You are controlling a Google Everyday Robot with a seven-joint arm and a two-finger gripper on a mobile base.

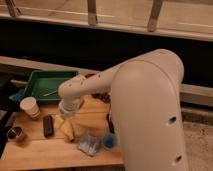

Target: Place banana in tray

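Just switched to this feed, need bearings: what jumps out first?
The big white arm fills the right half, reaching left so the gripper sits low over the banana on the wooden table. Just beyond, the green tray lies at the table's far left corner.

Pale yellow banana (67, 129); dark green tray (39, 81); white end effector (66, 112) above banana.

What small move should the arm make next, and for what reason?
Probably lower the gripper slightly onto the banana: it seems to hang right above the banana, which lies on the table, outside the tray, so grasping comes first.
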